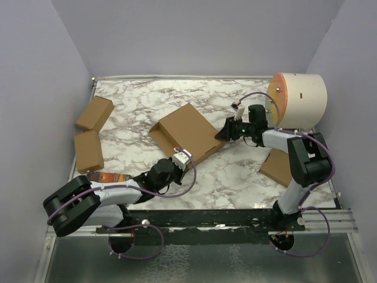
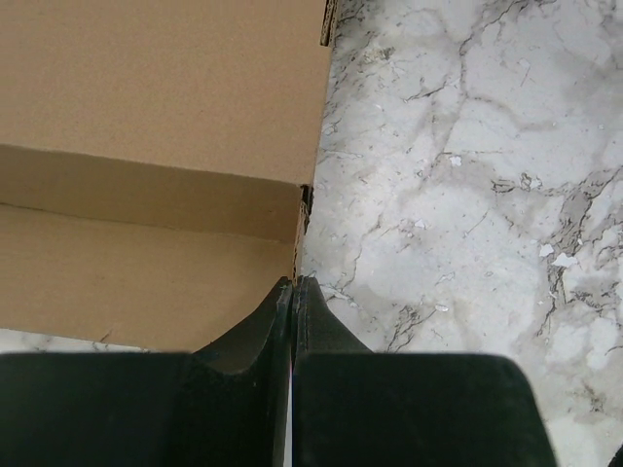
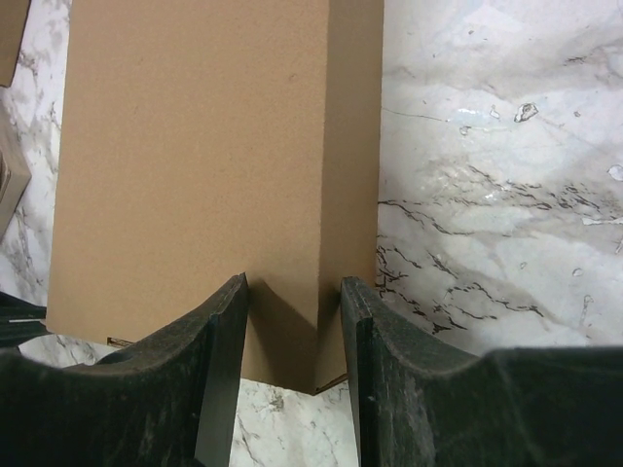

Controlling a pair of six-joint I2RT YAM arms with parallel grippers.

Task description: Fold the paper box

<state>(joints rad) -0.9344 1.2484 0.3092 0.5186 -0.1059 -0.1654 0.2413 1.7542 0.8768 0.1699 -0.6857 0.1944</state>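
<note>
Paper box (image 1: 187,131) (image 2: 165,97) (image 3: 195,165): plain brown corrugated cardboard, largest piece in view, set roughly mid-table on the marble table (image 1: 147,94) (image 2: 467,195) (image 3: 487,175) and turned at an angle to its edges. Lid down over the base, with a lower panel showing beneath the top face in the left wrist view.

Right gripper (image 1: 222,134) (image 3: 292,287): reaching in from the right, clamped over the box's right-hand corner edge. One finger (image 3: 226,331) on the broad top face, the other on the narrow side wall, both against cardboard.

Left gripper (image 1: 184,158) (image 2: 294,284): low at the box's near edge, clenched tight with only a hairline between the fingers (image 2: 253,341). Tips touching the right corner of the lower panel, just above the marble.

Left of the paper box and well apart from it: two smaller cardboard boxes, one toward the far left (image 1: 94,113), one nearer (image 1: 88,150), both flat on the marble.

Near the right edge, partly hidden behind the right arm: a third small box (image 1: 275,168).

At the far right corner: cream cylinder (image 1: 303,100) on its side, orange end toward the left, just beyond the right arm's wrist.
</note>
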